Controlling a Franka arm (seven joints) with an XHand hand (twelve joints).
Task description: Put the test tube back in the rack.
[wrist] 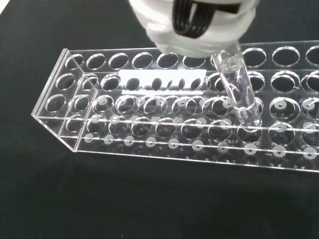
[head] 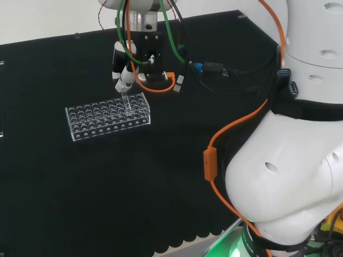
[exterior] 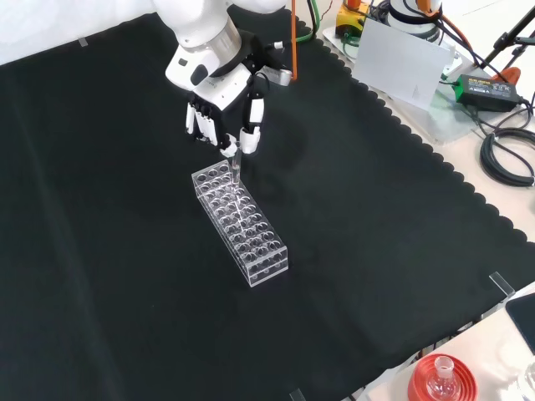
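Below my fingers (exterior: 249,138) the test tube (wrist: 239,92) hangs with its lower end in a hole of the rack (exterior: 240,223), which in the front view runs from just under my fingertips down and to the right over the cloth (exterior: 100,251).

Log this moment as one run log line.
hand: holding test tube | tube: tilted, lower end in rack hole | release: not yet

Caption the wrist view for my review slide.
Hand lowers a clear test tube into a hole of the clear rack.
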